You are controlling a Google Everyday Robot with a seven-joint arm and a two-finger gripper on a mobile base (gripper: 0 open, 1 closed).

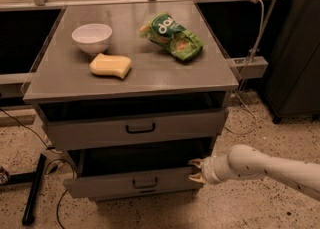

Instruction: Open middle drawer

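Observation:
The grey cabinet (pixel 135 80) has its middle drawer (pixel 110 187) pulled partly out, with a dark gap above its front panel. Its small black bar handle (pixel 145 183) sits at the panel's centre. My gripper (pixel 195 170) is at the right end of that drawer's front. Its two pale fingers (pixel 194 162) are spread, one above the panel's top corner and one against its face. The white arm (pixel 260 165) reaches in from the lower right. The top drawer (pixel 100 132) stands slightly out above. The bottom drawer is hidden under the middle one.
On the cabinet top lie a white bowl (pixel 92 38), a yellow sponge (pixel 110 66) and a green snack bag (pixel 172 37). A black stand leg (pixel 34 188) and cables lie on the floor at left. A dark cabinet (pixel 295 48) stands at right.

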